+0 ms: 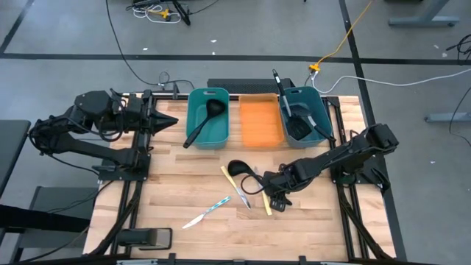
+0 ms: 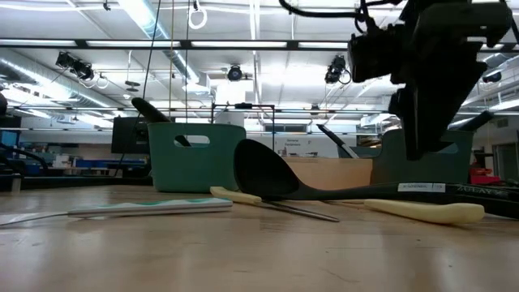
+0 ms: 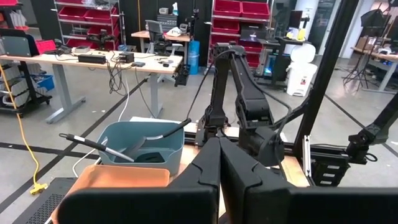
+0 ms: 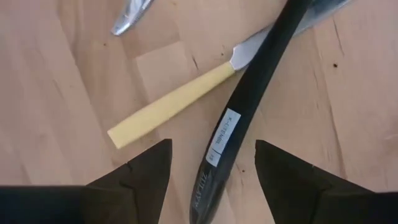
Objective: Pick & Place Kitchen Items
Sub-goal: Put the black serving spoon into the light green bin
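Observation:
A black ladle (image 1: 246,174) lies on the wooden table, bowl (image 2: 263,170) toward the left, with its handle (image 4: 231,134) crossing a yellow-handled knife (image 4: 166,111). My right gripper (image 4: 214,180) hangs open just above that handle, pointing steeply down, one finger on each side and clear of it. A second yellow-handled knife (image 1: 234,186) and a light-blue-handled knife (image 1: 207,213) lie nearer the front. My left gripper (image 1: 168,121) waits shut above the table's far left.
Along the far edge stand a teal bin (image 1: 208,118) holding a black ladle, an orange tray (image 1: 260,122), and a second teal bin (image 1: 305,116) with black spatulas. Bare wood lies at the table's front and left.

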Robot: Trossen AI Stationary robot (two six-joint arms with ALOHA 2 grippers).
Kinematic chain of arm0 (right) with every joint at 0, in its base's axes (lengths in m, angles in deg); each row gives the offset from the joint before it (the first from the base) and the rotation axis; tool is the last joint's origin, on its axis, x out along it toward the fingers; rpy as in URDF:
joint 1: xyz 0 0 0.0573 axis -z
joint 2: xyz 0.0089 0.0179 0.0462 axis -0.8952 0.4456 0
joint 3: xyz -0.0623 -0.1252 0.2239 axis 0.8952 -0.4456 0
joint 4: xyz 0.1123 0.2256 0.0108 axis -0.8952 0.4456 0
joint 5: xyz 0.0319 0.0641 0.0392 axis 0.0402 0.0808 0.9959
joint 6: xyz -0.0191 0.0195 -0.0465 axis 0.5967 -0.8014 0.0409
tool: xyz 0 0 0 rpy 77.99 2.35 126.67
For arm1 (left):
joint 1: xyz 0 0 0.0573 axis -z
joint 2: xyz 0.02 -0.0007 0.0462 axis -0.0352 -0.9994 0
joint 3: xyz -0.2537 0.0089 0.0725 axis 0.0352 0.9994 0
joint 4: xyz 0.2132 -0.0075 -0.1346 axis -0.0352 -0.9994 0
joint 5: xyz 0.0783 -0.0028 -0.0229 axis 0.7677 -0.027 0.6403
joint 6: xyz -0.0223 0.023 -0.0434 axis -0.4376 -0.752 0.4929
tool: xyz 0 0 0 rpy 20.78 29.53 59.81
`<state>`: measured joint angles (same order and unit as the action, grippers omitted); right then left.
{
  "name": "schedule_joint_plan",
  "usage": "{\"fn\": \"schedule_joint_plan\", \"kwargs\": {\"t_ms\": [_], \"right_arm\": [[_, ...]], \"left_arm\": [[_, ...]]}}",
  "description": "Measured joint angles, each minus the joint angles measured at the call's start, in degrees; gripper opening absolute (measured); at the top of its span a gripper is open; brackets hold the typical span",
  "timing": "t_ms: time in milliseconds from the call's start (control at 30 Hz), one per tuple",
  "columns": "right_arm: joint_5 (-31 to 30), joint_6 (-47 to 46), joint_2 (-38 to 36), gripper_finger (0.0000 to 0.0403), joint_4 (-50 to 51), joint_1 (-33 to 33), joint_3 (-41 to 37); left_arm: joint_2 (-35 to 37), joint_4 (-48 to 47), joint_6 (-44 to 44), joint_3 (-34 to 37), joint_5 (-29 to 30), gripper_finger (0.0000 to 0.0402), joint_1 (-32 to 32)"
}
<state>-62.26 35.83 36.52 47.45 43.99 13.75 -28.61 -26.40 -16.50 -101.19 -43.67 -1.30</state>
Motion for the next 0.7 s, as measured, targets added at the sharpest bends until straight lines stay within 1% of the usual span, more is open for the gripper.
{"fn": "schedule_joint_plan", "kwargs": {"t_ms": [300, 700], "right_arm": [[-1.91, -0.55, 3.29, 0.0236, 0.34, 0.02, 0.00], [-3.92, -1.02, 5.29, 0.0236, 0.79, 0.07, 0.00]], "left_arm": [[0.00, 0.00, 0.01, 0.00, 0.01, 0.0003, 0.00], [0.00, 0.00, 0.02, 0.00, 0.01, 0.0002, 0.00]]}}
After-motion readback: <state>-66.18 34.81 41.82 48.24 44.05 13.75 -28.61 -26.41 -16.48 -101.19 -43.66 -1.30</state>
